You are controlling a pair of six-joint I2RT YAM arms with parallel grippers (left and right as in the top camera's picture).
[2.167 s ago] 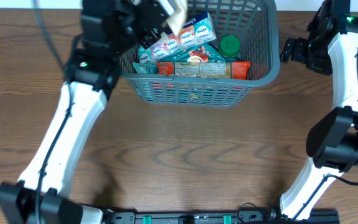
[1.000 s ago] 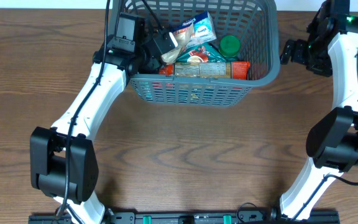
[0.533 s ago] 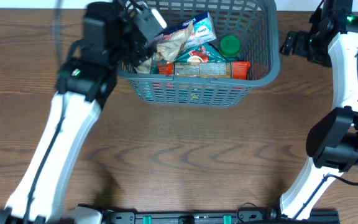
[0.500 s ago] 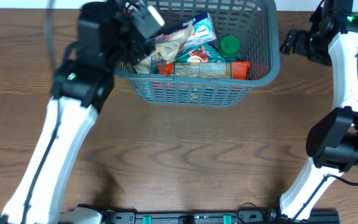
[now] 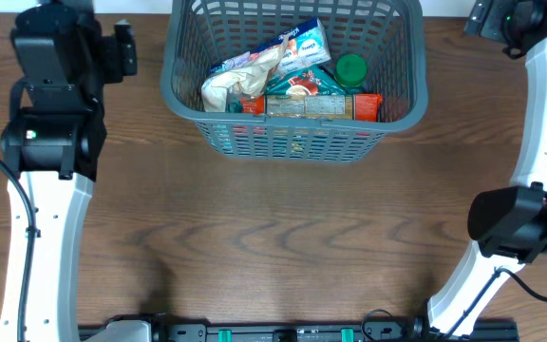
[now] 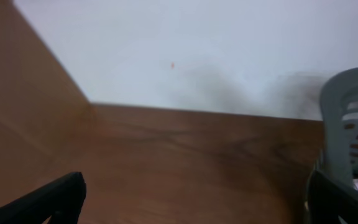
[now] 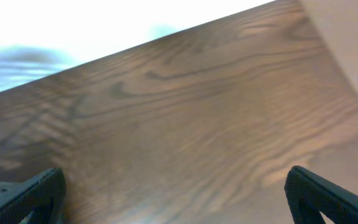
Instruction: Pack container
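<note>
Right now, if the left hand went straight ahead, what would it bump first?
The left hand probably passes over the wooden table, then meets the white wall; depth is unclear. The container sits off to the right.

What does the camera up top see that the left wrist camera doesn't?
Only the overhead view looks inside the container: snack packets, a green lid and an orange box. It also shows the left arm and the right arm. The left wrist view shows more of the white wall behind the table and its own black fingers, spread wide with nothing between them. Both views show the grey container and the brown wooden table.
</note>
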